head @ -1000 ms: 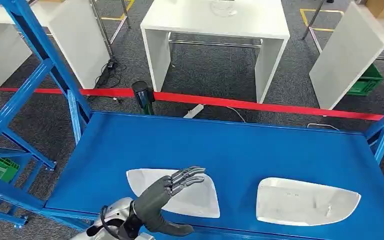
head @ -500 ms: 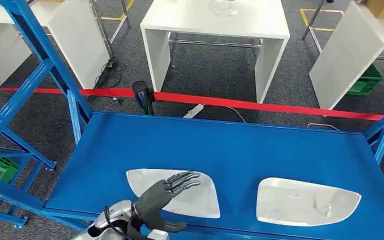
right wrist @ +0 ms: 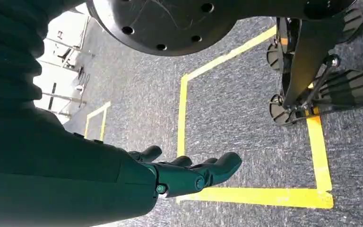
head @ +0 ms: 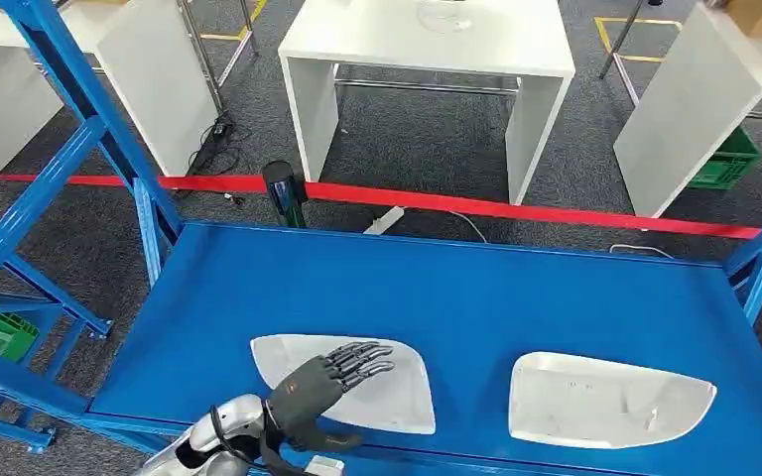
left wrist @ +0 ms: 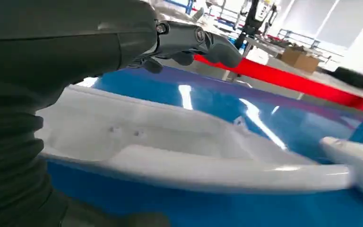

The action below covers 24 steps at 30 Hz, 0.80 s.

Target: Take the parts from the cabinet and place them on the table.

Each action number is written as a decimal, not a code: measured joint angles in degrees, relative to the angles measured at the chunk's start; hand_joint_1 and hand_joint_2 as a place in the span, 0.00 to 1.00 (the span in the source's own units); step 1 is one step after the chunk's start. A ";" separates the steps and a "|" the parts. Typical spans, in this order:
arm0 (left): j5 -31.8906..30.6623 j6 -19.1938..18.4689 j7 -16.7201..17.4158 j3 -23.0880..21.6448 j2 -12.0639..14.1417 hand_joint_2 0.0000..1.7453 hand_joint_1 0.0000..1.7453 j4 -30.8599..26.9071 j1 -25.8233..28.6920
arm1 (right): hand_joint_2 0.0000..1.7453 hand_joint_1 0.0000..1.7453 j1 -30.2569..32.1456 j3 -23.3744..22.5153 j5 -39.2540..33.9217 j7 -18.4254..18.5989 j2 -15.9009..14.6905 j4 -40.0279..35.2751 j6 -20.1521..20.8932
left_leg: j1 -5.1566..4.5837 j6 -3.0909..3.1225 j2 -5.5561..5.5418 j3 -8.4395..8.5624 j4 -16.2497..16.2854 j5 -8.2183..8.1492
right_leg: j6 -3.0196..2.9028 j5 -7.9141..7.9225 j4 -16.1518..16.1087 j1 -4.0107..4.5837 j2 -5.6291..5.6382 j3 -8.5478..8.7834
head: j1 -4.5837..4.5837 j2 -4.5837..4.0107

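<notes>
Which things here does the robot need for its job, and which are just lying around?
For the job:
- left white part, under the left robot hand
- right white part
- blue shelf

Just lying around:
- white table
- red barrier tape
- green crate
- white power strip

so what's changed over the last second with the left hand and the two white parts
The left hand has come down and drawn back toward the shelf's near edge, fingers spread over the left white part, gripping nothing yet. Both that part and the right white part stayed put.
</notes>
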 joint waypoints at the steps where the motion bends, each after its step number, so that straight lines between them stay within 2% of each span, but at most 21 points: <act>1: -1.28 0.33 0.69 -0.22 -0.02 1.00 1.00 0.74 -0.34 | 1.00 0.00 -0.02 -0.06 0.04 0.02 0.00 0.00 0.00 | 0.00 0.00 0.00 0.00 0.00 0.00 | 0.00 0.00 0.00 0.00 0.00 0.00 | 0.00 0.00; 11: -9.04 1.27 6.42 -1.35 -1.42 1.00 1.00 7.17 -3.16 | 1.00 0.00 -0.08 -0.59 0.17 0.04 0.00 0.00 0.15 | 0.00 0.00 0.00 0.07 0.00 0.00 | 0.00 0.00 0.00 0.00 -0.01 0.09 | 0.00 0.00; 19: -9.98 0.87 7.19 -1.42 -2.36 1.00 1.00 8.87 -4.59 | 1.00 0.00 -0.08 -0.92 0.52 -0.13 0.00 0.00 0.15 | -0.01 0.04 -0.09 0.42 -0.02 -0.07 | 0.07 -0.18 -0.01 -0.01 -0.09 0.42 | 0.00 0.00; 24: -9.37 2.34 5.61 -1.42 -2.86 1.00 1.00 9.38 -4.88 | 1.00 0.00 -0.07 -1.05 0.59 -0.11 0.00 0.00 0.04 | -0.01 0.04 -0.09 0.58 -0.02 -0.07 | 0.08 -0.17 -0.01 -0.01 -0.11 0.57 | 0.00 0.00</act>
